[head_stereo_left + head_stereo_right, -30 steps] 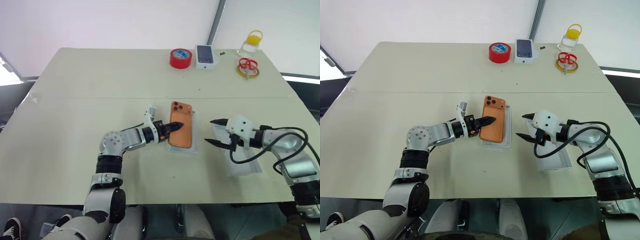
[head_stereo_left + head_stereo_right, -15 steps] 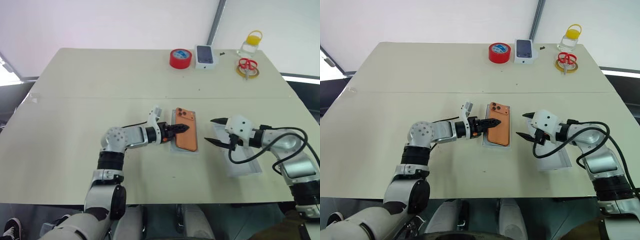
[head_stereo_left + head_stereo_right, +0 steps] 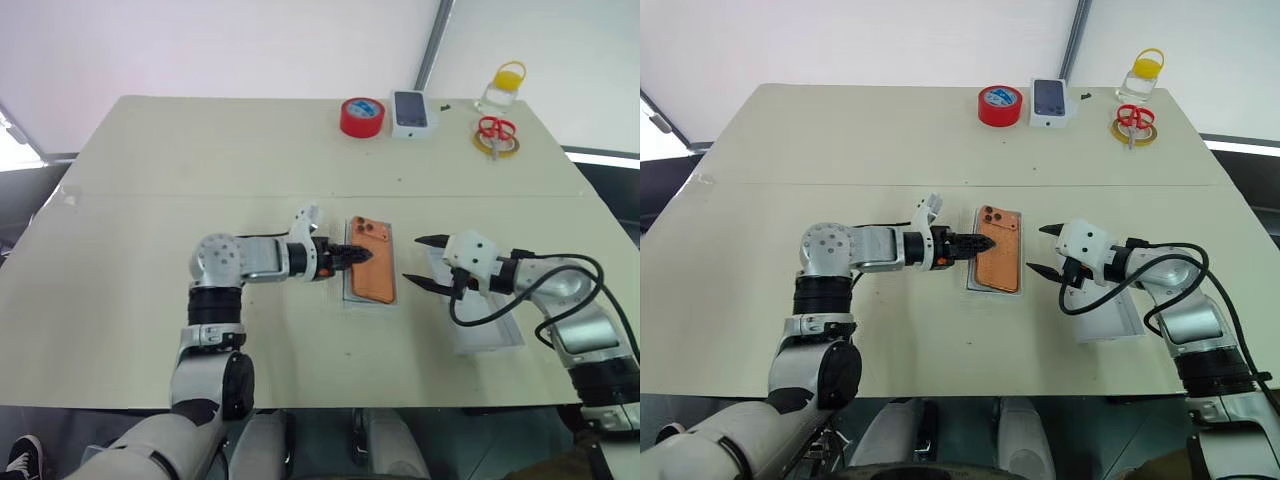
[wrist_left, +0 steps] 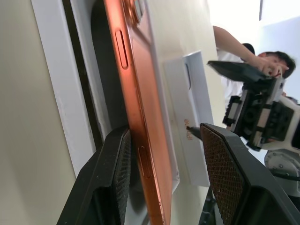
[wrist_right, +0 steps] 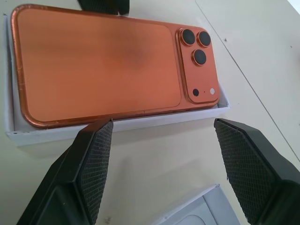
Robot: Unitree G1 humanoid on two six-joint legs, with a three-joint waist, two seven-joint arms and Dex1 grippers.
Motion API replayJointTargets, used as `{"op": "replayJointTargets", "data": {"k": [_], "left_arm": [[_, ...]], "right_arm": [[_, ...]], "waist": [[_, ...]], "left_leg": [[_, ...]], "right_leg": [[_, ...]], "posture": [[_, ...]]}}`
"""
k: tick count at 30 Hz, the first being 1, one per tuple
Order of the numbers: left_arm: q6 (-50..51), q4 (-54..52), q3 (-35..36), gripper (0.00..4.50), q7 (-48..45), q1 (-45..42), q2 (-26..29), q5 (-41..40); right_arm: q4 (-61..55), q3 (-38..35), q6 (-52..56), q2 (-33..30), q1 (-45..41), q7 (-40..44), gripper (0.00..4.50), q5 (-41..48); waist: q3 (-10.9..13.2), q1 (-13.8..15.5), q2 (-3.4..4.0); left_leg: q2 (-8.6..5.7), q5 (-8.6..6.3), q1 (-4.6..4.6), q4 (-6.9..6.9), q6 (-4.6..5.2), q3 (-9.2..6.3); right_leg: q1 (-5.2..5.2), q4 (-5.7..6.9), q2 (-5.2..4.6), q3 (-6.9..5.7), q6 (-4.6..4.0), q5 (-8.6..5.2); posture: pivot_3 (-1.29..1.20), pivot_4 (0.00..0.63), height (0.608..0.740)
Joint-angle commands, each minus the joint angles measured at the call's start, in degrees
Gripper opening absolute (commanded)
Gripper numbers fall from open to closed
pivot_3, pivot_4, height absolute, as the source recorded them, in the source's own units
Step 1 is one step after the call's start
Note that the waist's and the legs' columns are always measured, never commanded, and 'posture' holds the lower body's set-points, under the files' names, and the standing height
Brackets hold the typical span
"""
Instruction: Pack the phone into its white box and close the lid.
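Observation:
The orange phone (image 3: 372,260) lies back up in the shallow white box (image 5: 117,125) at mid-table, camera cluster at the far end. My left gripper (image 3: 362,254) reaches in level from the left and is open. The phone's long edge (image 4: 140,122) sits between its fingers, close to one pad (image 4: 115,183) and clear of the other. A dark gap shows under that edge. My right gripper (image 3: 412,260) stands open just right of the box, touching nothing. The white lid (image 3: 490,330) lies hollow side up under my right forearm.
At the table's far edge stand a red tape roll (image 3: 361,116), a small box picturing a dark phone (image 3: 411,112), red-handled scissors on a yellow ring (image 3: 495,135) and a yellow-capped bottle (image 3: 502,88). A person (image 4: 234,47) stands beyond the table.
The phone, held askew over the box a second ago, now lies lined up with it. My left gripper has opened from its grip on the phone's edge. The right gripper has kept still.

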Motion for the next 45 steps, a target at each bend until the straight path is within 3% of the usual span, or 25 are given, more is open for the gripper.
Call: {"op": "replayJointTargets", "data": {"k": [1,7,11,14,17,19,22,25,45], "left_arm": [[1.46,-3.58,1.44,2.35,-0.54,-1.86,0.49,-0.87],[5.20,-5.64,3.10,2.35,-1.50,-1.37,3.32,-0.43],[-4.62,-9.71,-2.12,2.35,-7.33,0.94,7.98,3.11],[-15.90,-11.78,-8.19,1.50,-14.20,3.85,12.89,8.73],[-37.28,-15.75,-23.01,0.02,-26.63,9.12,21.21,22.17],[-46.40,-15.06,-26.76,0.00,-30.97,11.58,22.57,26.33],[-58.62,-10.94,-30.84,0.00,-34.84,13.91,23.94,33.27],[-63.60,-6.97,-33.84,0.00,-37.80,14.07,24.63,37.68],[-65.51,0.52,-38.37,0.00,-43.92,10.17,13.56,43.60]], "right_arm": [[-0.14,-0.09,-1.09,0.56,-1.40,-0.45,3.61,-0.19],[0.12,0.11,-0.63,1.02,-2.19,-0.17,3.61,-0.47],[0.02,0.30,-0.01,0.96,-2.56,0.11,3.61,-0.22],[0.32,0.16,-0.28,1.32,-3.32,-1.11,2.74,-0.93],[2.77,1.13,-3.52,1.63,-4.87,-4.36,1.14,-4.96],[4.12,2.08,-5.31,1.75,-5.53,-5.57,0.08,-7.14],[5.14,3.52,-7.22,2.12,-5.86,-5.50,0.03,-8.61],[5.35,5.00,-7.82,1.58,-5.86,-4.71,0.03,-9.86],[3.44,6.65,-8.37,0.15,-2.48,-3.37,0.03,-12.23]], "waist": [[0.00,0.00,0.00],[0.00,-0.09,0.01],[0.00,-0.13,0.01],[-0.01,-0.08,0.02],[-0.02,-0.14,0.05],[-0.03,0.00,0.07],[-0.03,0.22,0.07],[-0.02,0.01,0.07],[-0.02,0.02,0.07]], "left_leg": [[0.00,0.01,0.00,0.00,-0.01,0.00],[-0.10,0.01,0.01,0.00,-0.02,-0.01],[-0.09,0.04,0.03,-0.02,-0.08,-0.01],[-0.08,0.18,0.03,-0.02,-0.34,0.00],[-0.09,0.20,0.06,-0.06,-0.38,0.07],[-0.10,0.20,0.07,-0.09,-0.39,0.10],[-0.06,0.04,0.00,-0.04,-0.08,0.08],[-0.09,-0.01,-0.01,-0.02,0.03,0.10],[-0.11,-0.08,0.00,0.03,0.19,0.11]], "right_leg": [[0.00,0.00,0.00,0.00,0.00,0.00],[0.00,0.01,0.00,0.00,0.01,0.00],[0.00,0.03,0.00,0.01,0.00,0.00],[-0.01,0.03,0.00,0.01,-0.05,-0.02],[-0.02,0.03,-0.01,0.07,-0.22,-0.11],[-0.04,0.01,-0.02,0.08,-0.25,-0.12],[-0.04,-0.02,-0.15,0.07,-0.27,-0.12],[-0.05,-0.03,-0.20,0.08,-0.26,-0.12],[-0.03,0.03,-0.17,0.05,-0.03,-0.02]], "posture": [[0.00,0.150,0.740],[0.00,0.150,0.740],[0.00,0.150,0.740],[0.00,0.150,0.740],[0.00,0.150,0.740],[0.00,0.150,0.740],[0.00,0.150,0.740],[0.00,0.150,0.740],[0.00,0.150,0.740]]}}
